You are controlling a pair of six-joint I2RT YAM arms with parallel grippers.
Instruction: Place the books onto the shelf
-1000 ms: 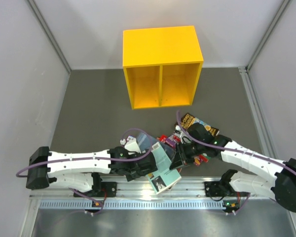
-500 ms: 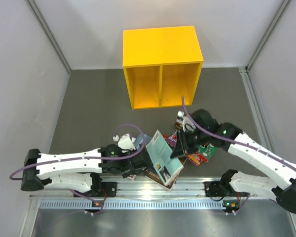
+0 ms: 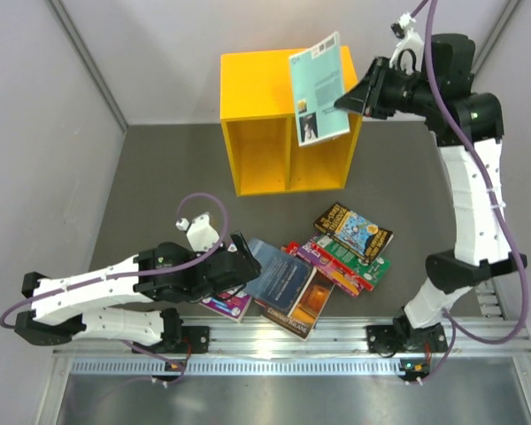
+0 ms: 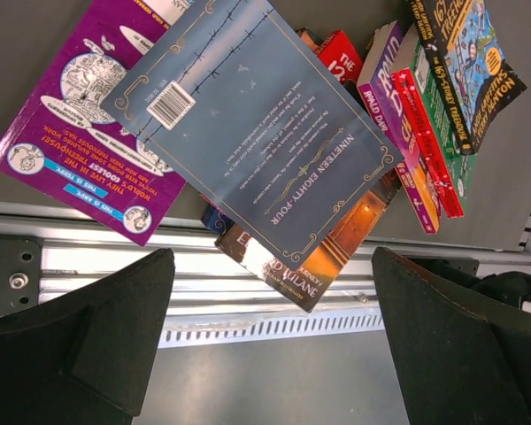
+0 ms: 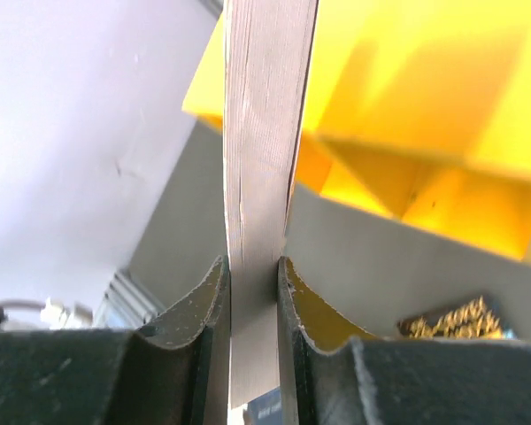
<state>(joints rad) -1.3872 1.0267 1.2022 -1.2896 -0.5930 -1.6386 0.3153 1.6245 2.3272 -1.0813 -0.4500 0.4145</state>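
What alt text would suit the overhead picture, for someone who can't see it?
The right hand holds a pale teal book high, near the yellow two-compartment shelf. The left hand, open, hovers by a heap of colourful books at the front of the grey table.

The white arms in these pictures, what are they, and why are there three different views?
They are two robot arms bolted to a grey table. One picture looks down from above. The other two come from a small camera on each wrist. The right gripper is raised and shut on a pale teal book, holding it up by the yellow shelf. The left gripper hangs open over the other books, which lie in a loose pile on the table.
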